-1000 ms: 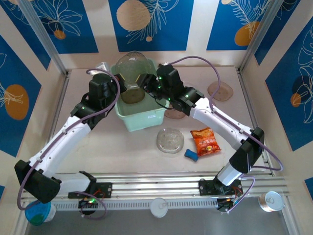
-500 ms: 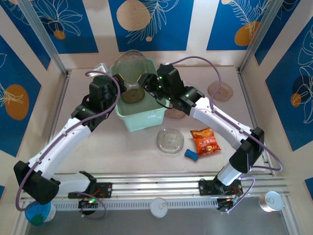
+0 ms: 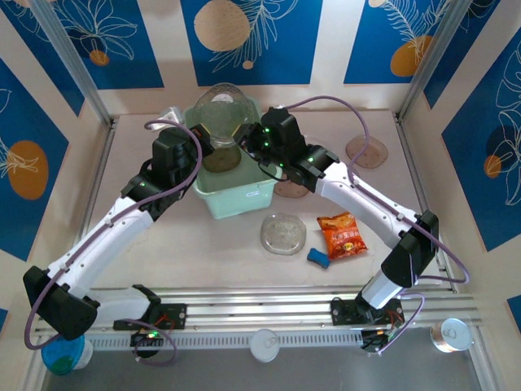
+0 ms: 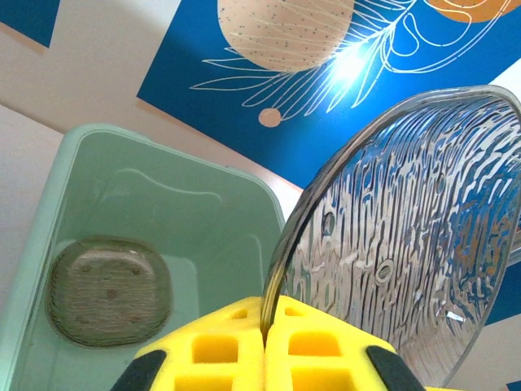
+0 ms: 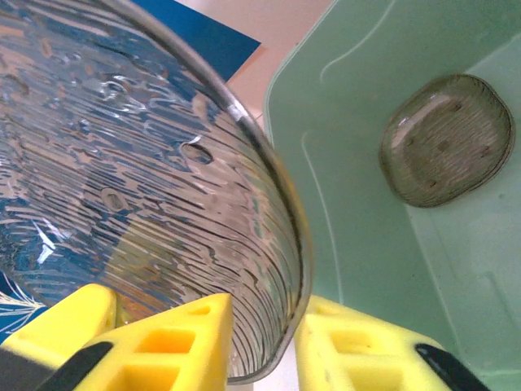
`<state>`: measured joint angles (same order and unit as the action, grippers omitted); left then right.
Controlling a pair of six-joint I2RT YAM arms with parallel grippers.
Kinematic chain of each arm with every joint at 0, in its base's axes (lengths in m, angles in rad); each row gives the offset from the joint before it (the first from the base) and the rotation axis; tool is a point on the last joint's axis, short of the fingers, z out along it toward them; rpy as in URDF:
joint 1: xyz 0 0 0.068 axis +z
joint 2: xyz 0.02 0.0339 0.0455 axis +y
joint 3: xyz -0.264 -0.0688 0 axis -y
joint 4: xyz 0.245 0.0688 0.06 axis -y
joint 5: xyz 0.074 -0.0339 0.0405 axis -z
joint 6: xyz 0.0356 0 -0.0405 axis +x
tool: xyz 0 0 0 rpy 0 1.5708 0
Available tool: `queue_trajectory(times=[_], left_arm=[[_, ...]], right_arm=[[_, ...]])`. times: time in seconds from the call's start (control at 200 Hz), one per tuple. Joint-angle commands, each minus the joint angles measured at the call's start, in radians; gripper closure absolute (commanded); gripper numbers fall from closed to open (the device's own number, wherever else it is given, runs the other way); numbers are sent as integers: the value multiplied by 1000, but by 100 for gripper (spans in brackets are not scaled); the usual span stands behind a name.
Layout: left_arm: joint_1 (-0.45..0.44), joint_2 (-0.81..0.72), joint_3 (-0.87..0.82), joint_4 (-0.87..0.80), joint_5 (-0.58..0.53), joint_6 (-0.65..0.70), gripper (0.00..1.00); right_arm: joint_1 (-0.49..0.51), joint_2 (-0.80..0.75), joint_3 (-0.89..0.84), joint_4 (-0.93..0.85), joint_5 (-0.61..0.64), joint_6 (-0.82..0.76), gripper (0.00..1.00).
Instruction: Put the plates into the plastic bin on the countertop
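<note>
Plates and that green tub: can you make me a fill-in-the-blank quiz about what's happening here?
1. The left gripper clamps and the right gripper is closing on the rim of one clear ____ over the plastic bin.
2. Flat on the bin's floor lies a second plate, smoky ____ in colour.
3. The orange-red snack packet lies on the ____.
Missing words: plate, brown, countertop.

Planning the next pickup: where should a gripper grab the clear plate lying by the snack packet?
Probably the left rim of the clear plate, from above: it lies flat, so only the rim offers an edge, and the snack packet lies to its right.
</note>
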<state>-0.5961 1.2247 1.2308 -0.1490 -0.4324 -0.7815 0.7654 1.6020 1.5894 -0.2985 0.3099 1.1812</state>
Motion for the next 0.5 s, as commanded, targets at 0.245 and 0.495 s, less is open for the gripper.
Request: queue_trajectory(times=[0.245, 0.495], left_arm=[[-17, -18, 6, 18, -3, -48, 100], [-17, -21, 18, -3, 6, -51, 100]], right_arm=[[-3, 28, -12, 35, 26, 19, 82], [-2, 33, -11, 44, 35, 21, 88]])
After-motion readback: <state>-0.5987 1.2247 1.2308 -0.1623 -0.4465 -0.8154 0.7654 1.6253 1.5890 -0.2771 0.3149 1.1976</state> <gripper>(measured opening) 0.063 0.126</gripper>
